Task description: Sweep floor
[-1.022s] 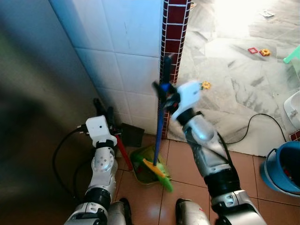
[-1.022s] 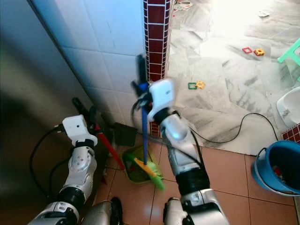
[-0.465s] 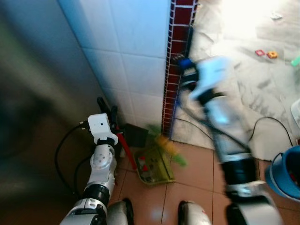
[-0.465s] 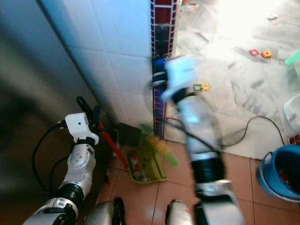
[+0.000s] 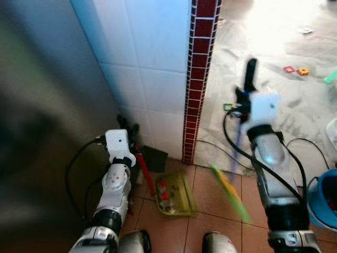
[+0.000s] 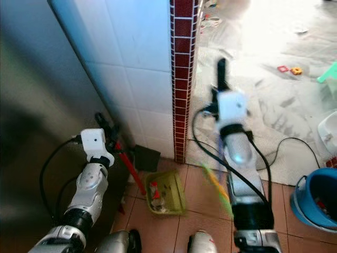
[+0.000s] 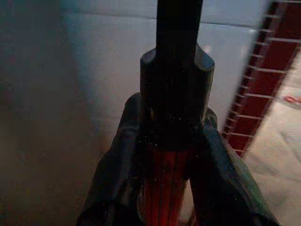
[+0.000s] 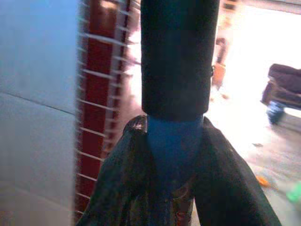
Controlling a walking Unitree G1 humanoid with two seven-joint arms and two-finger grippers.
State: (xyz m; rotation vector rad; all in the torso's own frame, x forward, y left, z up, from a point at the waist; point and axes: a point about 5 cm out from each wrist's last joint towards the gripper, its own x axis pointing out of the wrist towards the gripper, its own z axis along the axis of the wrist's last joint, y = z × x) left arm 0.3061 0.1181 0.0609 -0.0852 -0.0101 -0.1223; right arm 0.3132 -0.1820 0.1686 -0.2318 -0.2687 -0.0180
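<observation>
My left gripper (image 5: 128,126) is low by the white tiled wall, shut on the red handle (image 5: 146,178) of a yellow-green dustpan (image 5: 178,196). The pan rests on the terracotta floor with a small red scrap (image 5: 161,188) in it. In the left wrist view the fingers (image 7: 117,169) clamp the red shaft under its black cap. My right gripper (image 5: 242,100) is raised to the right of the brick pillar, shut on the blue broom handle (image 8: 173,141) just below its black grip (image 5: 251,71). The blurred green and yellow broom head (image 5: 230,193) hangs right of the dustpan, apart from it.
A red-tiled pillar (image 5: 200,79) ends the white wall. Behind it lies marble floor with small toys (image 5: 295,69) and a black cable (image 5: 303,142). A blue bucket (image 5: 325,203) stands at the right edge. A dark flat object (image 5: 156,157) leans at the wall's foot. A grey surface (image 5: 42,132) borders the left.
My right arm has swung the broom to the right, and the broom head has left the dustpan. The left gripper and dustpan stay put. The camera has shifted slightly.
</observation>
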